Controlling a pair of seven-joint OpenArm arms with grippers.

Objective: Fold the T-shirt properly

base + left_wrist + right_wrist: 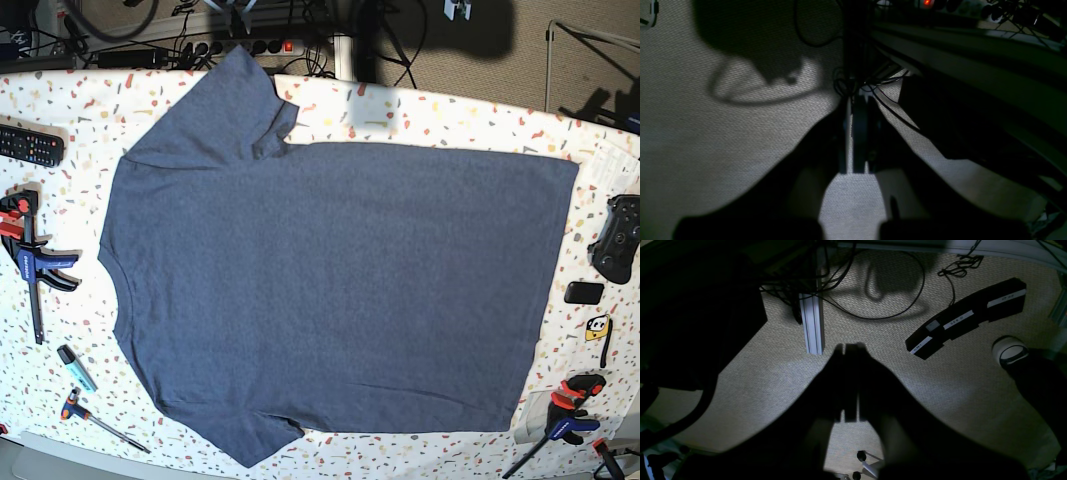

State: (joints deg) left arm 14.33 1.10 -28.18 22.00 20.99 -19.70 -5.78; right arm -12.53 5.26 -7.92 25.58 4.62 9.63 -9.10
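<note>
The T-shirt [330,290] lies spread flat, plain side up, over most of the speckled table [440,120], its neckline toward the left of the base view and its hem toward the right, one sleeve reaching up to the far edge and the other down to the near edge. Around it, on the bare margin of the table, sit a remote control [30,146] at the far left, a red-and-black bar clamp [28,262] below that, then a teal marker [76,367] and a small screwdriver [100,420] near the lower left corner. On the right side a black game controller [616,236] rests close to the hem, with a small black block [583,292] just below it and a second clamp [562,420] in the lower right corner. Neither arm reaches over the table in the base view; both wrist cameras look down at a woven carpet floor [690,140] in dim light. The left gripper [855,140] shows as a dark outline with its jaws drawn together and nothing between them, cables [887,100] and a frame rail [973,66] beyond it. The right gripper [850,380] is likewise closed tight and empty, hanging above the carpet near an aluminium profile leg [813,326], loose black cable [893,311] and a black curved pedal unit with white labels [967,318].
</note>
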